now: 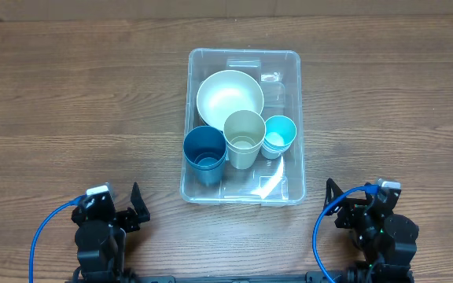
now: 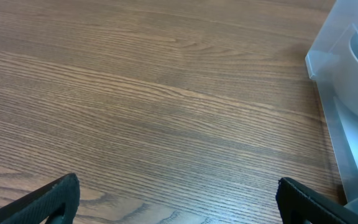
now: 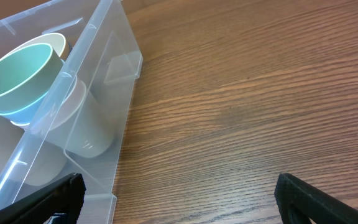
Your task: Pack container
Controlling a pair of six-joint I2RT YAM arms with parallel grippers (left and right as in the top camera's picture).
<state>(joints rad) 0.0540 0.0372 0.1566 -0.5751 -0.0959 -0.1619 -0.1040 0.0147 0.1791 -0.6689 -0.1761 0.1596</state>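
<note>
The clear plastic container [image 1: 293, 126] sits at the table's middle. Inside it are a cream bowl [image 1: 229, 96], a dark blue cup [image 1: 204, 151], a cream cup [image 1: 244, 135] and a light teal cup [image 1: 280, 134]. My left gripper [image 1: 136, 206] is open and empty at the front left, apart from the container; its view [image 2: 179, 199] shows bare wood and the container's corner [image 2: 328, 68] at right. My right gripper [image 1: 333, 198] is open and empty at the front right; its view [image 3: 179, 196] shows the container's wall [image 3: 98, 93] and the teal cup [image 3: 20, 71].
The wooden table [image 1: 69, 102] spreads on both sides of the container. Blue cables [image 1: 46, 228] loop beside each arm base at the front edge.
</note>
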